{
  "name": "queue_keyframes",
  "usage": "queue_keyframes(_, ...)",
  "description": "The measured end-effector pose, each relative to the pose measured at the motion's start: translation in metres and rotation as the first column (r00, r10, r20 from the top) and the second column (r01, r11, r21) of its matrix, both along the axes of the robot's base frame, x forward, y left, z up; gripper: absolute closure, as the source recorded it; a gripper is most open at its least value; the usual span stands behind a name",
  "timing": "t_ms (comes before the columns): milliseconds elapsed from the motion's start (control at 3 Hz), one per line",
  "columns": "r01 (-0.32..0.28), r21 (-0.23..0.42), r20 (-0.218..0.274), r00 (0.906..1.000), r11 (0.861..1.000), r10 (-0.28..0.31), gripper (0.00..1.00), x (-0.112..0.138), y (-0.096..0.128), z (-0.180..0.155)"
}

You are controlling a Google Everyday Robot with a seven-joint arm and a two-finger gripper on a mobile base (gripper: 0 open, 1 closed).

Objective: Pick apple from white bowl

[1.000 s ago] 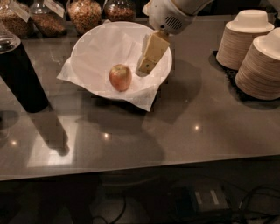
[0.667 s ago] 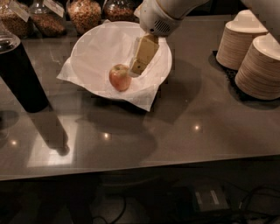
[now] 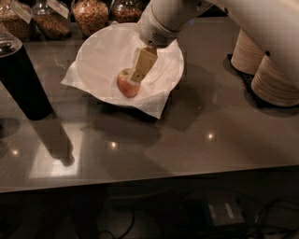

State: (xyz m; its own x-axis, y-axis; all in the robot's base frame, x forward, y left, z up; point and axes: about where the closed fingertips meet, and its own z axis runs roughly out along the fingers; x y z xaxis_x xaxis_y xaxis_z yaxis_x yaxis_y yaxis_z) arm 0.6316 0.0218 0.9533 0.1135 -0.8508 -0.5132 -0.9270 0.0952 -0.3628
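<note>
The apple [image 3: 126, 87], pinkish-red with yellow patches, lies in the white bowl [image 3: 96, 56], which is lined with crinkled white paper, on the grey counter. My gripper [image 3: 137, 77] hangs from the white arm [image 3: 163, 21] that comes in from the upper right. Its cream tip is down in the bowl at the apple's upper right side, and it touches the apple or is nearly on it. The apple rests on the paper.
A tall black cylinder [image 3: 21, 79] stands at the left. Glass jars of grains [image 3: 91, 14] line the back edge behind the bowl. Stacks of cream paper bowls [image 3: 275, 79] stand at the right. The counter's front edge [image 3: 149, 179] runs below.
The gripper has moved left and down inside the bowl, from beside the apple to right against its top. The apple has not moved.
</note>
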Motion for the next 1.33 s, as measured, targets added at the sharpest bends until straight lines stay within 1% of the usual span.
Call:
queue_keyframes(333, -0.006, 0.000, -0.030, 0.9995, 1.000, 0.006, 0.26, 0.012, 0.010, -0.017)
queue_keyframes(667, -0.016, -0.004, -0.060, 0.9981, 1.000, 0.016, 0.37, 0.017, 0.020, -0.032)
queue_keyframes(1000, -0.028, -0.018, -0.096, 0.9950, 0.999, 0.026, 0.32, 0.018, 0.028, -0.050)
queue_keyframes(1333, -0.034, -0.033, -0.126, 0.9916, 0.999, 0.030, 0.27, 0.017, 0.032, -0.064)
